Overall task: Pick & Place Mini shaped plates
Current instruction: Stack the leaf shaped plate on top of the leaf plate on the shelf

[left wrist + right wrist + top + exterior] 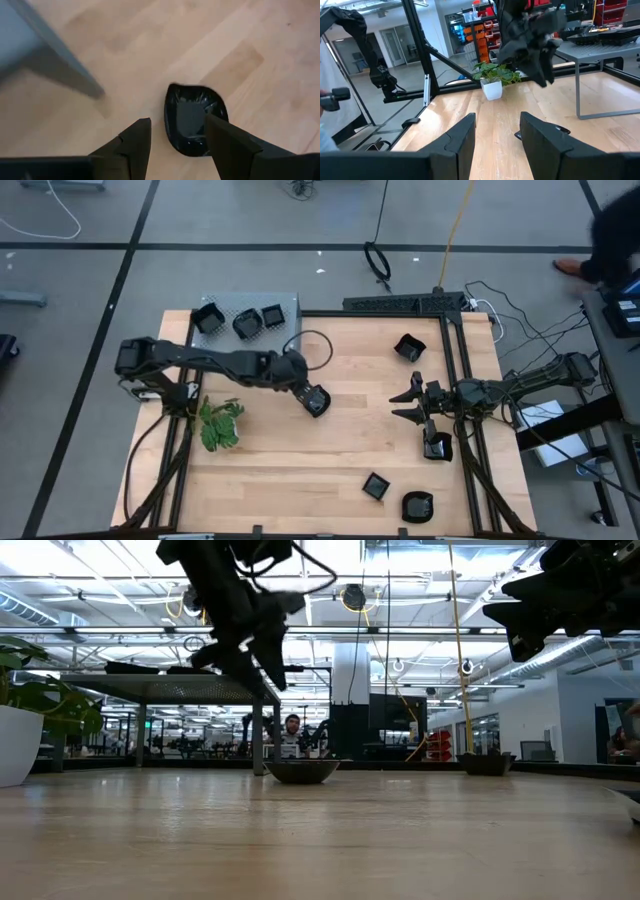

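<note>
1. Jaws of the left gripper (175, 145) stand spread, raised above the counter (340, 450), with nothing between them.
2. Directly beneath them sits a glossy black dish (194, 118), under the near-side finger and the gap.
3. Jaws of the right gripper (408, 406) are also spread and empty, held high over the counter's right part.
4. Beside the right gripper lie four more dishes: one (409, 347) ahead toward the far edge, one (437, 446) just next to the wrist, two (375, 486) (417, 506) near the front edge.
5. Behind the left arm, three dishes (245, 324) rest on the grey perforated shelf (285, 304).
6. A potted plant (220, 424) stands under the left arm; bare wood lies open between the two grippers.
</note>
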Controlling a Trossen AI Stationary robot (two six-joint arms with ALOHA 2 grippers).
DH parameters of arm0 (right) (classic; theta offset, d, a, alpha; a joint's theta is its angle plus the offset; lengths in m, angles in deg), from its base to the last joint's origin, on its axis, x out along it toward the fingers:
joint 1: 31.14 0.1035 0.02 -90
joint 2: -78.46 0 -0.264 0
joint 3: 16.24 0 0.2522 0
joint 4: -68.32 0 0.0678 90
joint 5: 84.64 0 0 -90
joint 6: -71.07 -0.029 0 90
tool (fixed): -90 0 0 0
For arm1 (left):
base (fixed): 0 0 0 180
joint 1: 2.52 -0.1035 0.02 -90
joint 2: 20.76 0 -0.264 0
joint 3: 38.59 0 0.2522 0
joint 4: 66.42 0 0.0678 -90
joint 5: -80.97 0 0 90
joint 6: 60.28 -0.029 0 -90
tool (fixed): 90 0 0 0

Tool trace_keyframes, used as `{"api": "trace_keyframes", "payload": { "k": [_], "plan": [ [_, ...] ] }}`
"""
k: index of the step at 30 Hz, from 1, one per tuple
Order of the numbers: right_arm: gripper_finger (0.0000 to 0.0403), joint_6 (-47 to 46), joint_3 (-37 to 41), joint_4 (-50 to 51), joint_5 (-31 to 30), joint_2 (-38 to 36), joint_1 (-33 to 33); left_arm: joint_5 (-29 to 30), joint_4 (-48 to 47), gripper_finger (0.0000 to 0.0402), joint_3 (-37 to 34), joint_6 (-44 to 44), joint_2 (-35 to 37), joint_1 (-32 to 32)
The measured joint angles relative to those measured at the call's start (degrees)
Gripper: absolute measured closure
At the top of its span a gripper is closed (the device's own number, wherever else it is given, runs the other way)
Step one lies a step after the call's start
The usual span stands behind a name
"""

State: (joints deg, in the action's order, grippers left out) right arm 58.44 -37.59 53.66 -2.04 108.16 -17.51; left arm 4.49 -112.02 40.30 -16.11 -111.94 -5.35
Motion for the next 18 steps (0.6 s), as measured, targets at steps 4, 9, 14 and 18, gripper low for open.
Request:
{"api": "trace_keyframes", "payload": {
  "k": [4, 9, 14, 18],
  "plan": [
    [0.0261, 0.0, 0.0, 0.0, 0.0, 0.0, 0.0, 0.2, -2.5, 0.0213, 0.0, 10.1, -2.7, 1.6],
    [0.0261, 0.0, 0.0, 0.0, 0.0, 0.0, 0.0, 1.8, -2.2, 0.0213, 0.0, 17.7, -6.3, 3.2],
    [0.0261, 0.0, 0.0, 0.0, 0.0, 0.0, 0.0, 2.5, -1.4, 0.0213, 0.0, 21.6, -10.3, 5.2],
    [0.0261, 0.0, 0.0, 0.0, 0.0, 0.0, 0.0, 2.7, 1.1, 0.0213, 0.0, 23.5, -13.5, 6.2]
  ]
}}
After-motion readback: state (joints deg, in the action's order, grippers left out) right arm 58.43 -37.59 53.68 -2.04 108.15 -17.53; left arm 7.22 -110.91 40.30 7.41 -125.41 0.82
